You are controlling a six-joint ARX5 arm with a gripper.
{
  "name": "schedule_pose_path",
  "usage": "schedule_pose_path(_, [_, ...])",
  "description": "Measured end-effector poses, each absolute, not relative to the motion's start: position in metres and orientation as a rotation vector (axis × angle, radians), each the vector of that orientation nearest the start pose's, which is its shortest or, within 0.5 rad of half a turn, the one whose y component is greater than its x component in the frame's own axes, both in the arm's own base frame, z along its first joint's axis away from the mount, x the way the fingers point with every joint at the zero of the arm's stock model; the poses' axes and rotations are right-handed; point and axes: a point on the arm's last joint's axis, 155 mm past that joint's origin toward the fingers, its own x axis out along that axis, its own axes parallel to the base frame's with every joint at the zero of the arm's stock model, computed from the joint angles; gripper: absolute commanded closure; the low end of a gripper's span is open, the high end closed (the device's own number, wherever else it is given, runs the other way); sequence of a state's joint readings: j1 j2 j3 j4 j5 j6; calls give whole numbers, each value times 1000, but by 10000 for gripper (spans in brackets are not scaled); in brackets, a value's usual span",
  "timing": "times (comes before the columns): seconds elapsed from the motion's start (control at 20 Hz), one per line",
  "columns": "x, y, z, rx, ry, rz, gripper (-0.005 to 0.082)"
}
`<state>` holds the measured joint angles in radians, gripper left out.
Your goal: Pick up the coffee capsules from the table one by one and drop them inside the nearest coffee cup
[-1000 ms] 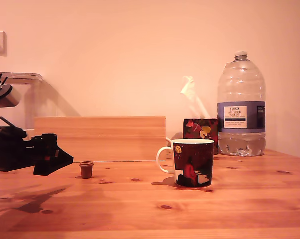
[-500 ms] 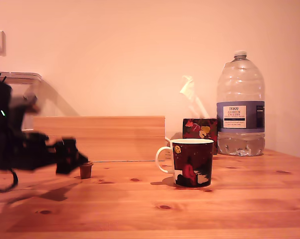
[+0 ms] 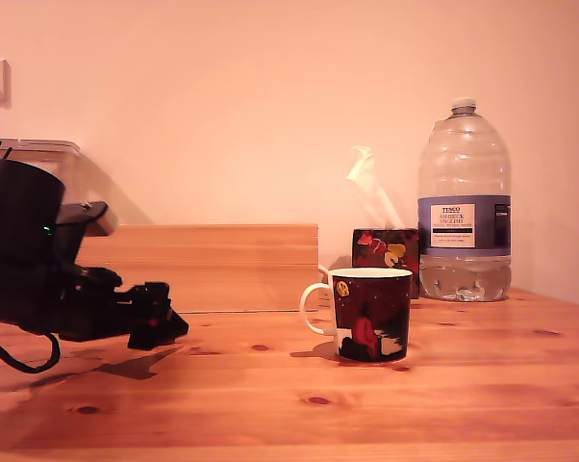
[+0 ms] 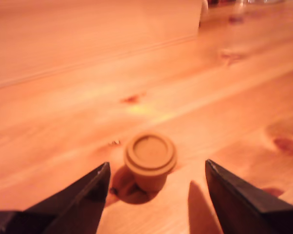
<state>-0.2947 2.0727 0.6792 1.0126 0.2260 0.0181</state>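
Wrist view: one coffee capsule (image 4: 150,158) stood upright, rim up, at lower centre of frame on the tabletop (image 4: 88,97), casting a short shadow. End effector (image 4: 156,187) spread apart, one dark finger to each side of the capsule, neither touching it; the gap looked wide enough to take the rim. Likely lined up for a side pinch, not yet closed.

Exterior view, lower left of frame: the end effector (image 3: 160,327) sat low, just above the wood, and hid the capsule from this camera. Low approach judged sensible, since the pod is short. Coffee cup (image 3: 370,314) stood at centre-right, upright, handle toward the frame's left, well apart from the capsule. Behind it, a tissue box (image 3: 387,249) and a large water bottle (image 3: 465,207) at right. A low wooden block (image 3: 208,265) ran along the back.
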Motion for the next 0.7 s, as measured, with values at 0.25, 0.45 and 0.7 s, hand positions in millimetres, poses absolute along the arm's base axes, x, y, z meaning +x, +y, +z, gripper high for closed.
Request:
schedule_pose_path(0.25, [451,-183,11,43,401,-525,360])
schedule_pose_path(0.45, [449,-182,7,49,416,-526,538])
schedule_pose_path(0.7, [449,-182,7,70,412,-530,686])
